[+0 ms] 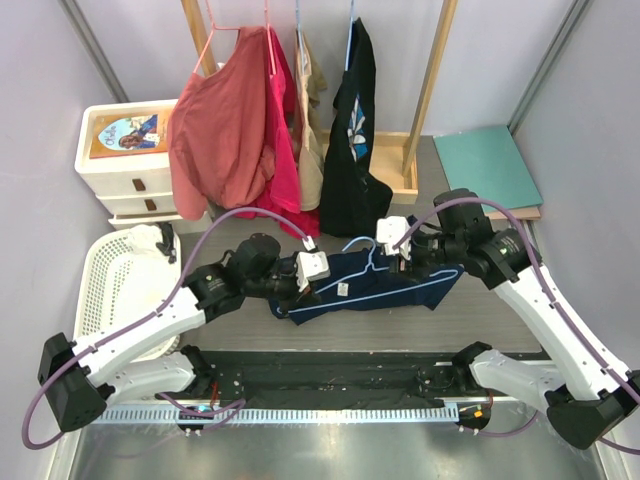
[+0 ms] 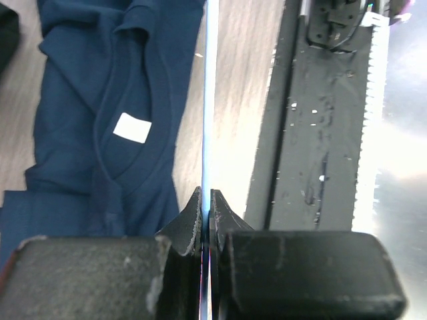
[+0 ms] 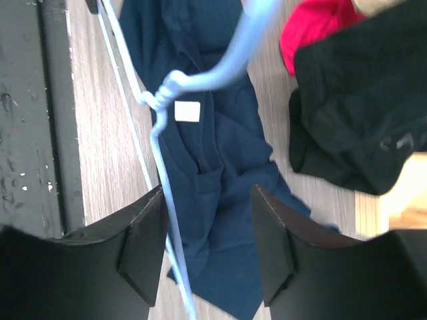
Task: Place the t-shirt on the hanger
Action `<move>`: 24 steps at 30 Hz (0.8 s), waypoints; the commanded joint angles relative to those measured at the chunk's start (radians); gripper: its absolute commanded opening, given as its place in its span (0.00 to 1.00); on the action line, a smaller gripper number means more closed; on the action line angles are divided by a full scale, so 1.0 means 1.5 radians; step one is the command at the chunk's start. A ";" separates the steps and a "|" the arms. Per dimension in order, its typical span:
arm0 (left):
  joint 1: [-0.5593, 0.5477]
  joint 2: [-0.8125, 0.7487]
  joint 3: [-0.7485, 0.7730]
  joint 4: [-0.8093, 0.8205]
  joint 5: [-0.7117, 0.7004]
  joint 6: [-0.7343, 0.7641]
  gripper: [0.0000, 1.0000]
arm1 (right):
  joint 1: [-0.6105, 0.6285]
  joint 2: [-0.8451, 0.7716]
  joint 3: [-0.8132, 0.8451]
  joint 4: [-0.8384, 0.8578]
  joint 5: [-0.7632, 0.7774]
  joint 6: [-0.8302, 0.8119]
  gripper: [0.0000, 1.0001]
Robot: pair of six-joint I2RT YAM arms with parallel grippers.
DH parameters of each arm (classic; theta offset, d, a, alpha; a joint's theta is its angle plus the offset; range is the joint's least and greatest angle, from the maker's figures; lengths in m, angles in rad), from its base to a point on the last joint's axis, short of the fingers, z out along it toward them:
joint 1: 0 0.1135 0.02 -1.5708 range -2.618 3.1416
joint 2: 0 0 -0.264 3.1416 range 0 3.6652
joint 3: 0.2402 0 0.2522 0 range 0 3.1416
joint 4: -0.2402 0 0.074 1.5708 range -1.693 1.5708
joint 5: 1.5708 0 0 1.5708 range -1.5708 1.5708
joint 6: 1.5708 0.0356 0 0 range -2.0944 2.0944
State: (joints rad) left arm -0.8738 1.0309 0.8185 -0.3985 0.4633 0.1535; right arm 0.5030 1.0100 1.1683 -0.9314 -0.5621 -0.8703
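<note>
The navy t-shirt (image 1: 375, 285) lies rumpled on the counter (image 1: 490, 320) between the two arms. The light-blue hanger (image 1: 365, 262) is held in the air above it and is not threaded through the neck, so I judge the task hardly begun. The left hand (image 2: 205, 200) is clenched on the hanger's thin wire, which runs just beside the shirt's edge. The right hand (image 3: 207, 213) is released, jaws apart above the cloth and grasping nothing, with one hanger arm passing close to one finger. The pinch on such a slim wire gives little hold against twisting, so the hanger could swivel or slide out once cloth drags on it. If the right hand closes where it hangs, it may meet the wire but can't catch the fabric, which lies well below. The shirt is folded over itself, so a hanger shoulder could snag in a crease instead of finding the opening. As for writing, the white tag (image 3: 187, 111) inside the neck looks blank. The black shirt (image 1: 355, 140) on the rack bears a white-blue graphic too small to read.
</note>
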 commanded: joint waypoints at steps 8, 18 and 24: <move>0.028 0.005 0.038 0.021 0.003 -0.078 0.08 | 0.003 0.014 -0.008 0.019 -0.055 -0.012 0.01; 0.131 0.006 -0.009 0.023 -0.106 0.000 0.57 | -0.010 -0.119 -0.060 -0.089 0.148 -0.047 0.01; 0.088 0.045 -0.041 0.051 -0.086 0.132 0.63 | -0.010 -0.141 -0.108 -0.071 0.216 -0.039 0.01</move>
State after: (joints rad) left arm -0.7136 1.0569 0.7815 -0.3866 0.3084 0.1860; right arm 0.4908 0.8005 1.0386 -1.0489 -0.3355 -0.9314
